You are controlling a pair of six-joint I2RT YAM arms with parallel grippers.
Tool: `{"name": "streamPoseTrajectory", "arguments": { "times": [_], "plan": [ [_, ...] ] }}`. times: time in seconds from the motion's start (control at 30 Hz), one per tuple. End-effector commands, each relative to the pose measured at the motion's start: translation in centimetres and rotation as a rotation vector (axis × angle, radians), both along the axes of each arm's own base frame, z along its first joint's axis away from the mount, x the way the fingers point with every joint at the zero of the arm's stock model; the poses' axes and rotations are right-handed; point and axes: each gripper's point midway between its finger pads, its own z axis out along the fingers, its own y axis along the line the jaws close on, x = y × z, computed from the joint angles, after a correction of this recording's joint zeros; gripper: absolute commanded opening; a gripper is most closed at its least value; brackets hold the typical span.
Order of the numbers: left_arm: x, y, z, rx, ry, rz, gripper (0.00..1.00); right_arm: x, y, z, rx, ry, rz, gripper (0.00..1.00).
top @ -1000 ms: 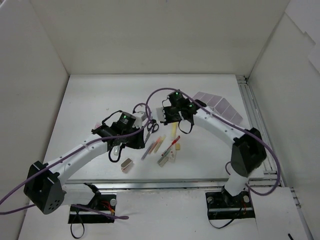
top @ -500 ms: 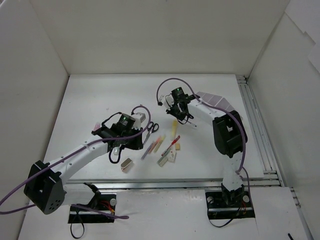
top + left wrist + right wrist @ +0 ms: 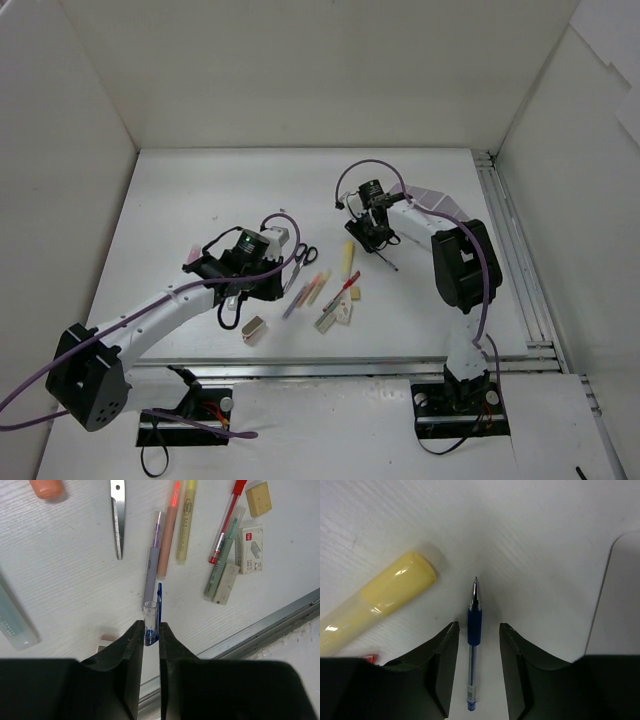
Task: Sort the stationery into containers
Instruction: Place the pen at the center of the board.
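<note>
walls [image 3: 300, 70]: plain white, three sides | table [image 3: 170, 200]: white, faint grain | rail [image 3: 505, 250]: metal, right edge | light: even

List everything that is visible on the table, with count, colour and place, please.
scissors: 1, black handles, left of the markers
markers: 3; orange marker beside pale green marker, yellow marker farther back
loose pens: 4; purple pen, red pen, green pen mid-table, blue pen to the right
erasers: 2, beige, by the red and green pens
staple box: 1, white, beside green pen
metal block: 1, nearest the arm bases
tray: 1, purplish grey, behind right arm
left gripper: shut on clear pen cap
right gripper: open around blue pen
</note>
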Motion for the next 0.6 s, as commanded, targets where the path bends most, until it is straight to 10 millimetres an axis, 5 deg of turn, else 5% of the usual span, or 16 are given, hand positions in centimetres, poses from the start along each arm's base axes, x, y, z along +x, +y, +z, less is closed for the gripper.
{"name": "streamPoseTrajectory", "arguments": {
  "times": [0.0, 0.17, 0.3, 0.57],
  "plan": [
    [1.0, 0.3, 1.8, -0.015, -0.080, 0.013, 0.00, -0.7, -0.7, 2.6, 0.020, -0.029, -0.056, 0.36],
    [1.7, 1.3, 2.7, 0.003, -0.124, 0.054, 0.00, -2.5, -2.8, 2.4, -0.002, -0.008, -0.168, 0.47],
    [1.8, 1.5, 3.1, -0.007, -0.140, 0.059, 0.00, -4.2, -4.6, 2.9, -0.021, -0.010, -0.248, 0.44],
    [2.2, 1.0, 3.6, -0.031, -0.148, 0.015, 0.00, -7.4, -4.1, 1.6, 0.039, 0.079, -0.191, 0.36]
  ]
}}
